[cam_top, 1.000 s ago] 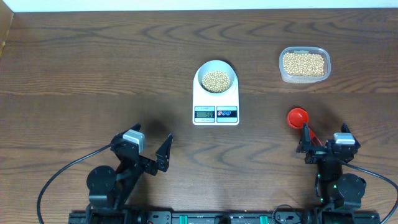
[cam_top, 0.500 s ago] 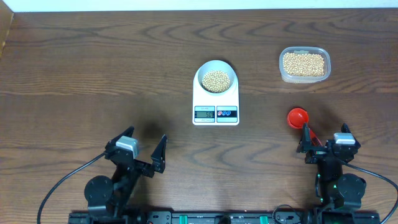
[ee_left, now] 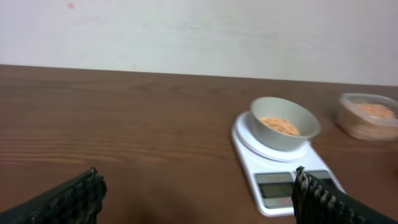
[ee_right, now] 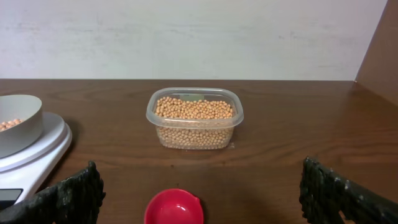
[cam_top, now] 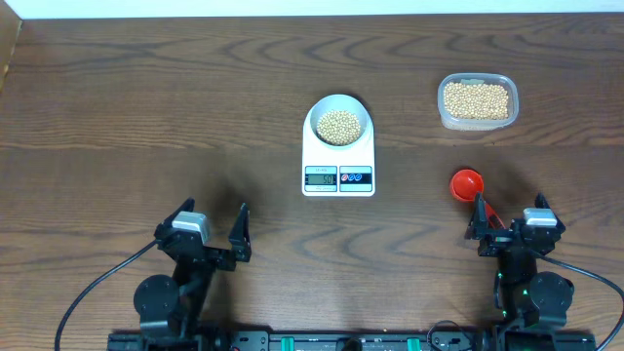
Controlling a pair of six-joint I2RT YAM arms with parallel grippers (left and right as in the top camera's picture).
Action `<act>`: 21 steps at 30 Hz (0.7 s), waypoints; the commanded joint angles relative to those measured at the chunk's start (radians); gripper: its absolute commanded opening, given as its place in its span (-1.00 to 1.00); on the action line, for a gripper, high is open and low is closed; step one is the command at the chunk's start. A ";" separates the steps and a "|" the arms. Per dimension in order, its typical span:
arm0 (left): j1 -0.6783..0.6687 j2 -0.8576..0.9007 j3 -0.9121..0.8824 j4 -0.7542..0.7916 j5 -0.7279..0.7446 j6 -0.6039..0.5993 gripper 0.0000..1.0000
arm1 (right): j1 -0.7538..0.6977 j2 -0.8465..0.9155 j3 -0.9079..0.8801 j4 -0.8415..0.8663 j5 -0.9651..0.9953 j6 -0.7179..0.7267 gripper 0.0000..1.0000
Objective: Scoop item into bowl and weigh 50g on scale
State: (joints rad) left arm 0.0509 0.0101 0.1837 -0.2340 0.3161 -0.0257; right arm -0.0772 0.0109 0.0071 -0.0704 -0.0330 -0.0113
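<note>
— Left claw (ee_left: 196,182), how does it stand?
— Its fingers are wide apart, well up over the near side of the table (cam_top: 117,97), to the left of the scale (cam_top: 312,156). Its wrist view shows only two dark fingertips at the bottom corners; the rest is cut off.
— And the right claw (ee_right: 199,171)?
— That one is spread apart too, at the table's front right. A red scoop (cam_top: 466,183) lies just ahead of it, cup toward the far side and handle running back toward the fingers. Whether a finger touches the handle cannot be told. From overhead the handle's end is hidden under the arm, and the wrist view cuts the scoop off at the lower edge.
— Where are the soybeans (cam_top: 338,127)?
— A heap of them covers the bottom of the bowl (cam_top: 338,97), well below its rim. The bowl stands on the far end of the scale. More soybeans fill a clear plastic tub (cam_top: 442,107) nearly to the brim, well apart to the right on the far side.
— Does the display (cam_top: 321,176) read anything?
— Dark digits show, but they are too small to make out, and the left wrist view is blurred there. Two round buttons (cam_top: 356,176) sit just beside the display. From the right wrist, the bowl and scale are clipped by the left edge.
</note>
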 commanded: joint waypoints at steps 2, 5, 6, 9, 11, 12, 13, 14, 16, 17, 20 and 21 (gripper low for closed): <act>0.005 -0.009 -0.071 0.077 -0.101 0.006 0.96 | 0.007 -0.006 -0.002 -0.004 0.005 0.006 0.98; 0.005 -0.009 -0.105 0.124 -0.106 0.035 0.96 | 0.007 -0.006 -0.002 -0.004 0.005 0.006 0.99; 0.005 -0.009 -0.114 0.129 -0.120 0.035 0.96 | 0.007 -0.006 -0.002 -0.004 0.005 0.006 0.99; 0.005 -0.009 -0.128 0.129 -0.153 0.035 0.96 | 0.007 -0.006 -0.002 -0.004 0.005 0.006 0.98; 0.005 -0.009 -0.132 0.129 -0.179 0.032 0.96 | 0.007 -0.006 -0.002 -0.004 0.005 0.006 0.99; 0.005 -0.009 -0.132 0.128 -0.194 0.031 0.96 | 0.007 -0.006 -0.002 -0.004 0.005 0.006 0.98; 0.005 -0.009 -0.132 0.127 -0.204 0.031 0.96 | 0.007 -0.006 -0.002 -0.004 0.005 0.006 0.98; 0.005 -0.009 -0.134 0.126 -0.217 0.031 0.96 | 0.007 -0.006 -0.002 -0.004 0.005 0.006 0.98; 0.005 -0.009 -0.142 0.124 -0.224 0.030 0.96 | 0.007 -0.006 -0.002 -0.004 0.005 0.006 0.99; 0.005 -0.009 -0.153 0.129 -0.224 0.030 0.96 | 0.007 -0.006 -0.002 -0.004 0.005 0.006 0.99; 0.005 -0.009 -0.180 0.176 -0.241 0.030 0.96 | 0.007 -0.006 -0.002 -0.004 0.005 0.006 0.99; 0.005 -0.010 -0.180 0.188 -0.254 0.031 0.96 | 0.007 -0.006 -0.002 -0.004 0.005 0.006 0.99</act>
State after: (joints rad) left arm 0.0509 0.0101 0.0395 -0.0616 0.1123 -0.0029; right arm -0.0772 0.0109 0.0071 -0.0700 -0.0330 -0.0109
